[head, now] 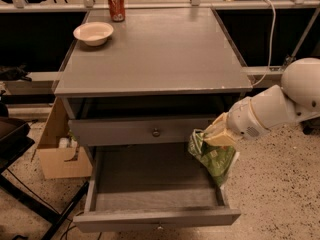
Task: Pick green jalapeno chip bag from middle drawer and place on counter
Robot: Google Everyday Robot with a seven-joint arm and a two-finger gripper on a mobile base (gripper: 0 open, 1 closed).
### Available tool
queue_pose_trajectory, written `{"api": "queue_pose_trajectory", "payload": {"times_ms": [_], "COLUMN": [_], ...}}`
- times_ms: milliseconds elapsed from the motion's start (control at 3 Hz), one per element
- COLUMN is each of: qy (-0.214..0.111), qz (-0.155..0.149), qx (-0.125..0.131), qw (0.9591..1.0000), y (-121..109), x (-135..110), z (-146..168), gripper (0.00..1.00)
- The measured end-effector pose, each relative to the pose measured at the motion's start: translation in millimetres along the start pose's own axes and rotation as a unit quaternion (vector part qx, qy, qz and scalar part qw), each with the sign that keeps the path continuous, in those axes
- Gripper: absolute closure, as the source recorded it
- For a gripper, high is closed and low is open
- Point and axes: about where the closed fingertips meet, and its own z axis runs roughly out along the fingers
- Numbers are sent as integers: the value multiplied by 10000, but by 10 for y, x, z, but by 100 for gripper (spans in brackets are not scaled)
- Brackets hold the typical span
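Above the right wall of the open middle drawer (150, 180), the pincer (219, 136) is clamped on the green jalapeno chip bag (215, 159) by its top, so it dangles free. That hold should let it clear the tabletop (160, 54) edge.

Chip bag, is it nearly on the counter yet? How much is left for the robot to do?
Done: the drawer is open and the bag looks lifted out of it. In hand: the gripper holds the bag by its top, hanging over the drawer's right side, below the counter. Left: raise it and set it on the counter, probably away from the bowl and can.
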Motion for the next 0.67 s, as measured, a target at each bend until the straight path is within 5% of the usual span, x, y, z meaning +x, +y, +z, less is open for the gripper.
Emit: {"api": "queue_pose_trajectory", "payload": {"times_ms": [667], "qy": [829], "qz": [-171], "qx": [429], "qw": [9955], "y": [-286], "x": [-524], "z": [-739], "gripper": [100]}}
